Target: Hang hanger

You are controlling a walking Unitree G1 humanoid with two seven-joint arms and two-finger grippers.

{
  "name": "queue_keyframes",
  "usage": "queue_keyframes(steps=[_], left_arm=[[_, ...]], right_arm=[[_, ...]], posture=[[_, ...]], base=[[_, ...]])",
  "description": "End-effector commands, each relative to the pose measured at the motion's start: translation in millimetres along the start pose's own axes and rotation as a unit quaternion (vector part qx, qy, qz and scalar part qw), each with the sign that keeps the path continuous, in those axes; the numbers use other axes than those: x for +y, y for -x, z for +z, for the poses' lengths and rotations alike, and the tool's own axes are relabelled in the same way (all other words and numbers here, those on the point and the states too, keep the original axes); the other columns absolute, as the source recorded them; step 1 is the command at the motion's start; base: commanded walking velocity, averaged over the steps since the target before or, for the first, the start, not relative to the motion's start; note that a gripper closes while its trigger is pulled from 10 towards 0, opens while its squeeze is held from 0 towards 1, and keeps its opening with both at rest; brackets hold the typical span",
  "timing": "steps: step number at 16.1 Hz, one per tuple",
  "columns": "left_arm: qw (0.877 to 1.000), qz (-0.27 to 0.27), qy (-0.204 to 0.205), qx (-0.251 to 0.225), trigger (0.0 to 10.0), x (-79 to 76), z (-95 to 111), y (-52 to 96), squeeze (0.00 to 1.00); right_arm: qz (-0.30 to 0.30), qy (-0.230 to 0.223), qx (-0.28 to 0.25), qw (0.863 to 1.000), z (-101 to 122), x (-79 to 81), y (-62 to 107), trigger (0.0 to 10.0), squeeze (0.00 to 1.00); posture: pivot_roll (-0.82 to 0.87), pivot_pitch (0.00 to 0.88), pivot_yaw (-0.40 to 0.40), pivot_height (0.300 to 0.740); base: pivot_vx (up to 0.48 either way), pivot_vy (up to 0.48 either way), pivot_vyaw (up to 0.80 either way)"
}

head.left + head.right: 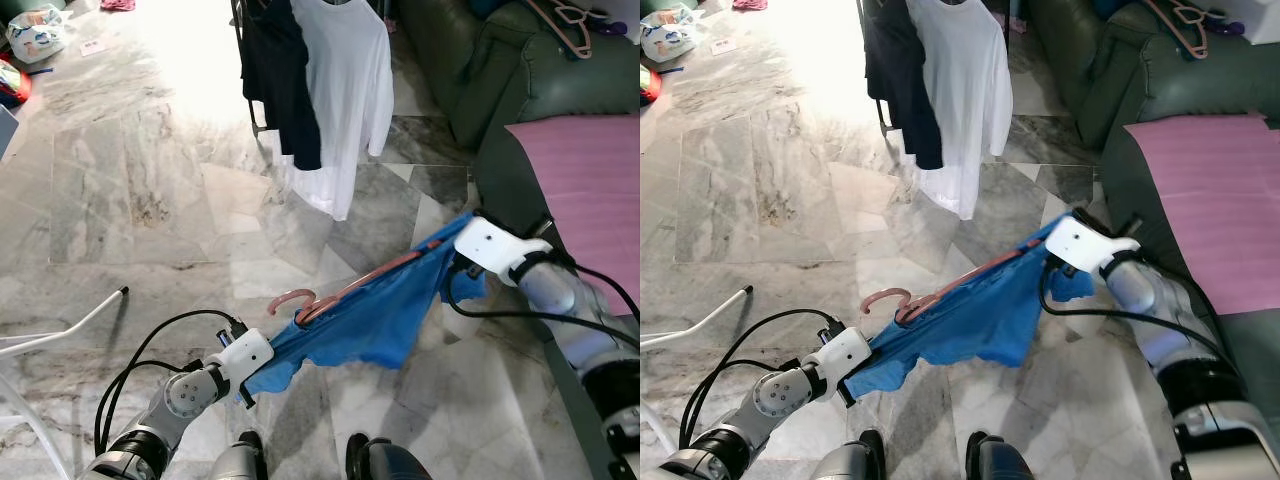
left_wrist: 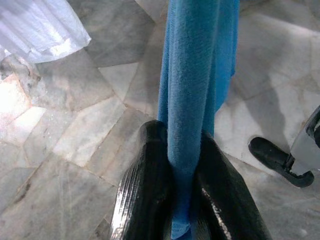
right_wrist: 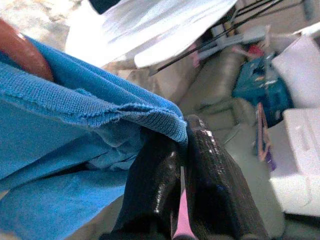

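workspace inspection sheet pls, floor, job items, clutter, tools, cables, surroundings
surface: grey marble floor, glare patch at the far side
job's things: blue garment on a pink hanger, stretched between both arms; white shirt and dark garment hang ahead
clutter: bags far left, white rod
grippers: left tool and right tool each pinch blue fabric
cables: black cable loops along the left arm
surroundings: green sofa, pink cloth
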State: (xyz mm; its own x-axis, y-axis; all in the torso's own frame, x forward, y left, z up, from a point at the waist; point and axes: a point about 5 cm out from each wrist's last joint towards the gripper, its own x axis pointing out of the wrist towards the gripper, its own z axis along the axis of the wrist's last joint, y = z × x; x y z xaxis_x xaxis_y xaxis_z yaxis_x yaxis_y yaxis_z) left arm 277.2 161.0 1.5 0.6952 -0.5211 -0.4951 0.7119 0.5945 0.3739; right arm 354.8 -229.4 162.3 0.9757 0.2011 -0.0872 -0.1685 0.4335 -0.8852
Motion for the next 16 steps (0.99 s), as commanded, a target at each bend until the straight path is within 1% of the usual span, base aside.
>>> queue_keyframes(steps=[1,2,3,4,6,8,9,10,11,13,15,16], left_arm=[[0.997,-0.009,0.010,0.070,10.0,-5.7,-29.9,15.1,0.00],[0.997,-0.011,0.006,0.071,10.0,-6.1,-29.5,14.7,0.00],[0.997,-0.016,0.004,0.070,10.0,-7.3,-28.8,13.9,0.00],[0.997,-0.017,0.003,0.070,10.0,-7.7,-28.6,13.5,0.00],[0.997,-0.018,0.002,0.071,10.0,-8.4,-28.1,12.5,0.00],[0.997,-0.022,-0.001,0.071,10.0,-9.3,-26.9,11.2,0.00],[0.997,-0.024,-0.003,0.070,10.0,-10.0,-25.6,9.9,0.00],[0.997,-0.024,-0.003,0.070,10.0,-10.4,-24.4,8.7,0.00],[0.998,-0.027,-0.004,0.065,10.0,-11.0,-20.6,5.5,0.00],[0.998,-0.030,-0.006,0.060,10.0,-11.4,-16.5,2.4,0.00],[0.998,-0.030,-0.006,0.054,10.0,-10.8,-11.7,-1.2,0.00],[0.998,-0.030,-0.006,0.049,10.0,-10.8,-8.5,-3.4,0.00]], right_arm=[[-0.050,0.011,-0.019,0.998,9.3,-22.5,-1.8,0.0,0.00],[-0.050,0.022,-0.035,0.998,17.7,-19.8,-4.7,0.0,0.00],[-0.053,0.017,-0.058,0.997,30.1,-16.9,-7.6,0.0,0.00],[-0.052,0.013,-0.068,0.996,35.4,-14.9,-8.8,0.0,0.00],[-0.035,0.012,-0.095,0.995,48.9,-7.8,-10.6,0.0,0.00],[-0.009,-0.002,-0.120,0.993,61.0,3.7,-11.7,0.0,0.00],[0.011,-0.033,-0.140,0.990,71.3,13.5,-12.0,0.0,0.00],[0.025,-0.045,-0.150,0.987,76.6,18.5,-11.7,0.0,0.00],[0.067,-0.039,-0.172,0.982,85.4,32.7,-9.4,0.0,0.00],[0.104,-0.054,-0.190,0.975,93.0,45.0,-5.9,0.0,0.00],[0.126,-0.077,-0.202,0.968,100.6,51.2,-4.1,0.0,0.00],[0.150,-0.094,-0.219,0.960,107.8,56.5,-1.7,0.0,0.00]], posture=[[-0.01,0.260,-0.001,0.740],[-0.01,0.260,-0.001,0.740],[-0.01,0.261,-0.003,0.740],[-0.01,0.261,-0.003,0.740],[-0.01,0.262,-0.002,0.740],[-0.01,0.262,0.000,0.740],[-0.01,0.263,0.001,0.740],[-0.01,0.262,0.002,0.740],[-0.01,0.262,0.002,0.740],[-0.01,0.262,0.003,0.740],[-0.01,0.262,0.002,0.740],[-0.01,0.263,0.002,0.740]], base=[[0.000,0.000,0.00],[0.000,0.000,0.00],[0.000,0.000,0.00],[0.000,0.000,0.00],[0.000,0.000,0.00],[0.000,0.000,0.00],[0.000,0.000,0.00],[0.000,0.000,0.00],[0.000,0.000,0.00],[0.000,0.000,0.00],[0.000,0.000,0.00],[0.000,0.000,0.00]])
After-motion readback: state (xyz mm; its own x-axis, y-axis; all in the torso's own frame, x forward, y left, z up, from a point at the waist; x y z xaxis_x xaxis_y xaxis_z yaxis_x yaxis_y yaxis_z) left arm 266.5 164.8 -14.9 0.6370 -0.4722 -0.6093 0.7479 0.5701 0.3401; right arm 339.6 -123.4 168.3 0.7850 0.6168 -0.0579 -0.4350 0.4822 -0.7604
